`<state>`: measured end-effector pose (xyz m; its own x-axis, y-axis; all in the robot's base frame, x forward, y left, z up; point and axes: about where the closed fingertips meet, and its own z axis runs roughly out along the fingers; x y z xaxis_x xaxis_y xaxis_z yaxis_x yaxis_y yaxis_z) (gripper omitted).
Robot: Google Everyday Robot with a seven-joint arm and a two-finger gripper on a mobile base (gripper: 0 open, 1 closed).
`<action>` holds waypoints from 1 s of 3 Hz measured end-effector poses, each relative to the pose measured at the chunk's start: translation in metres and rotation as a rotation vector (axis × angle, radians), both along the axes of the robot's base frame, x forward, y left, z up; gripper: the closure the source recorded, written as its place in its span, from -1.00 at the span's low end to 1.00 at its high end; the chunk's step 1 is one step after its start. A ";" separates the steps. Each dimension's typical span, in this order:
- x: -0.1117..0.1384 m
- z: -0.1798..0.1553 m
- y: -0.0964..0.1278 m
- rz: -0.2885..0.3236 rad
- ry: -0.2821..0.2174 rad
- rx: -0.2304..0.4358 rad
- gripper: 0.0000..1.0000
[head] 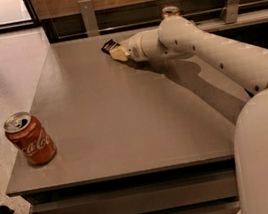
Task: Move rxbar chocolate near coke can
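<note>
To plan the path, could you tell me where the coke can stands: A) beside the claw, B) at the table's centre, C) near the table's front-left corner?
C: the can stands upright by the front-left corner of the table, far from the claw, which is at the far edge by the rxbar.

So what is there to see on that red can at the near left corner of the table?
The coke can is red with white Coca-Cola script down its side and a silver top, metal by its look. It stands upright near the front left corner of the grey table, close to both edges. Only the tabletop touches it. Whether its top has been opened cannot be told. The gripper is far from it, across the table by the far edge.
</note>
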<state>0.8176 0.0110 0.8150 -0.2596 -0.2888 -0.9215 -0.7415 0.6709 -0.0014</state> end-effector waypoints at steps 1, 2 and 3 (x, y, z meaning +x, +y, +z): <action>0.000 0.000 0.000 0.000 0.000 0.000 1.00; -0.003 0.002 -0.003 -0.001 -0.001 -0.002 1.00; -0.052 0.043 -0.059 -0.012 -0.015 -0.040 1.00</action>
